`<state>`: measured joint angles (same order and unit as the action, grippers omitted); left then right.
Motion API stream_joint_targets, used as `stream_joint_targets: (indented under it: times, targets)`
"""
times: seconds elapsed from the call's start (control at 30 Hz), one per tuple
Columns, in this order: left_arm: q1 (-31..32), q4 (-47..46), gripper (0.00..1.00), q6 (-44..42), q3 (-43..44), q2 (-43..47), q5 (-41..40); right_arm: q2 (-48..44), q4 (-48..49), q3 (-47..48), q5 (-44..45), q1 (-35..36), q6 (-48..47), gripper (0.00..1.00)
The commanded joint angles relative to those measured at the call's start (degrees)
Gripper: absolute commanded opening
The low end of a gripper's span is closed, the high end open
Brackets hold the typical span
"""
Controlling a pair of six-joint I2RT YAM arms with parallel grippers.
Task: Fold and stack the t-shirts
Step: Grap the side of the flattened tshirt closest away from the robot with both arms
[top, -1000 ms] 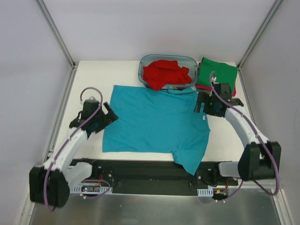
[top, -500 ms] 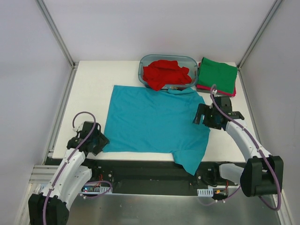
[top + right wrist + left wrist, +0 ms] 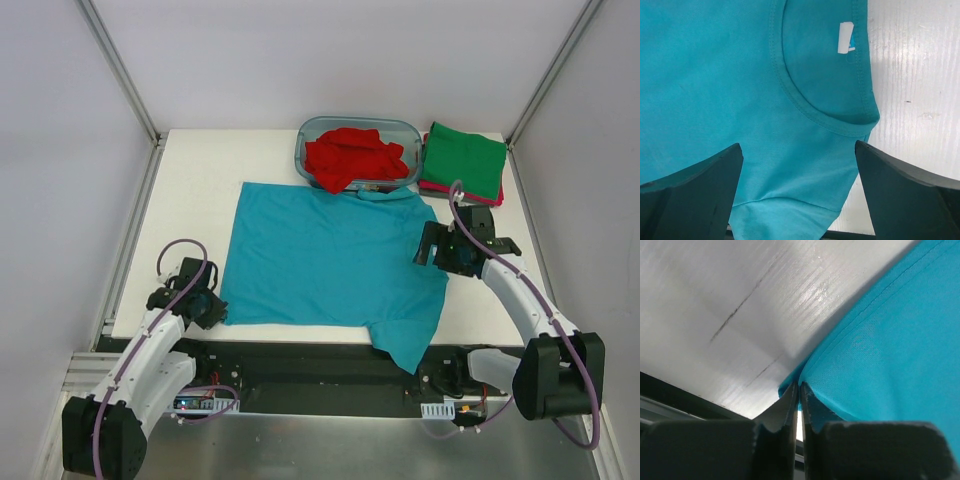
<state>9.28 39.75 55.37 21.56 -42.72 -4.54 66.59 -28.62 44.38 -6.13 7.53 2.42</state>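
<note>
On white table (image 3: 190, 190) — flat teal t-shirt (image 3: 320, 260)

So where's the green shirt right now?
In the top view, the green shirt lies folded at the far right, atop a magenta one, beside the tub.

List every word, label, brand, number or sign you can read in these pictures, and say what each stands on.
No text can be read.
The white neck label inside the teal shirt: no legible print shows.
The small blue tag behind that label: too small to read.
</note>
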Motion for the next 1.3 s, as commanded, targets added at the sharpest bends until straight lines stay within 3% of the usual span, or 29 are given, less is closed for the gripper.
stream_joint_targets:
  times: [0.0,0.23,0.3,0.5,0.7,0.83,1.03,1.27]
  targets:
    - [-0.31,0.60,0.00,-0.09,-0.73,0.09,-0.47,-2.33,-2.66,1.32,2.87,1.95,1.10,0.96]
    - [-0.31,-2.30,0.00,-2.11,0.41,3.52,-2.49,-6.03,-14.60,1.50,14.38,21.53,7.50,0.98]
    - [-0.31,-3.35,0.00,-2.46,0.94,3.43,-2.58,-7.08,-18.82,0.80,14.31,28.12,10.14,0.99]
    - [-0.31,-5.12,0.00,-3.17,1.03,2.11,-0.74,-9.19,-25.25,-3.41,9.04,43.34,15.94,0.88]
    - [-0.31,-5.82,0.00,-3.34,0.06,2.47,-0.30,-8.32,-21.40,-7.90,3.68,49.76,19.56,0.66]
    - [-0.31,-5.91,0.00,-3.69,0.23,2.47,-0.30,-4.63,-19.37,-6.68,3.66,55.39,17.80,0.65]
    - [-0.31,-5.91,0.00,-3.78,-0.47,2.47,0.23,0.29,-18.84,-7.38,4.01,57.77,18.32,0.64]
    - [-0.31,-5.91,0.00,-3.52,-1.61,2.20,0.14,4.77,-13.04,-9.31,12.70,57.77,21.58,0.50]
